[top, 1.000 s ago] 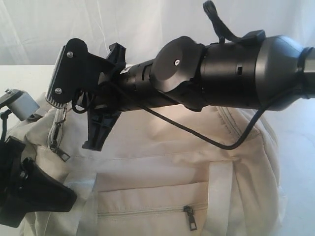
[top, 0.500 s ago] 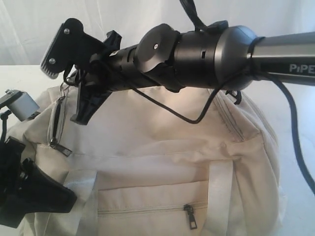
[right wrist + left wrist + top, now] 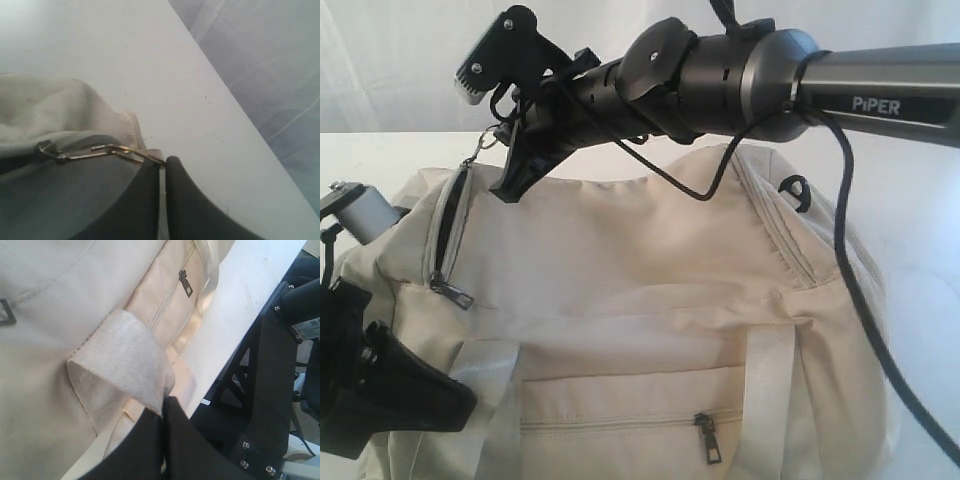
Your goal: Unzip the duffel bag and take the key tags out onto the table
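Near one edge of the counter [image 3: 240, 305], the duffel bag [image 3: 650, 260] sits upright. My right hand [image 3: 162, 164] is pressed together on the zipper pull [image 3: 100, 149], raised above the bag's end to draw the slider along. The zipper [image 3: 442, 225] gapes only partly. My left hand [image 3: 164, 407] pinches a webbing strap [image 3: 125, 355], anchoring the bag against that pull. No key tags visible; presumably inside.

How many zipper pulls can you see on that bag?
3: one pull pinched in the right gripper, one at the open zipper's lower end, one on the side pocket. Others may be hidden.
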Robot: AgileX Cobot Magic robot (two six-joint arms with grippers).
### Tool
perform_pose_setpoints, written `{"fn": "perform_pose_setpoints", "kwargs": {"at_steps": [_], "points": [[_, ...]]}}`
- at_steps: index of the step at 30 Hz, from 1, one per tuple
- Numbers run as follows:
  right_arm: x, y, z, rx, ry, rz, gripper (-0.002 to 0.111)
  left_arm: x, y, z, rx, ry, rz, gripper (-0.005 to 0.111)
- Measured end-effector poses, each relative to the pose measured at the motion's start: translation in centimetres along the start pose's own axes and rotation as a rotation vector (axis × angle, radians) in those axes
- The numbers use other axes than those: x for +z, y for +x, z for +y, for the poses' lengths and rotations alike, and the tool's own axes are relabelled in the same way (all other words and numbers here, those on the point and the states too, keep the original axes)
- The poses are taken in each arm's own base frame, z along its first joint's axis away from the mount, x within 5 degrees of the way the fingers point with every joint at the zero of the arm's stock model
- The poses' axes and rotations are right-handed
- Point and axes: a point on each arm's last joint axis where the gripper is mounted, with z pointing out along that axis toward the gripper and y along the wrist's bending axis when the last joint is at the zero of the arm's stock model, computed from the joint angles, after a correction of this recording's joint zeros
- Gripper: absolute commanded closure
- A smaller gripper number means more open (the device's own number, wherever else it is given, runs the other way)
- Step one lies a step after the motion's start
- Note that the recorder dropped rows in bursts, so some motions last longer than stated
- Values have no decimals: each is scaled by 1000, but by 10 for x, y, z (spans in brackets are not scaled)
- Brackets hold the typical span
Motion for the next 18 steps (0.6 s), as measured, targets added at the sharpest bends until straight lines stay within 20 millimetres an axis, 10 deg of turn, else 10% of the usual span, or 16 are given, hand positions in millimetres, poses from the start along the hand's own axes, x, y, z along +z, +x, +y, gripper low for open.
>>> {"fn": "perform_pose_setpoints", "kwargs": {"at_steps": [12,18], "points": [[11,14,-11,99,-61,36,108,-1,0,0,-15,-9,4,106],[10,16,-9,109,-106,48,108,-1,0,1,1,-12,11,61]]}}
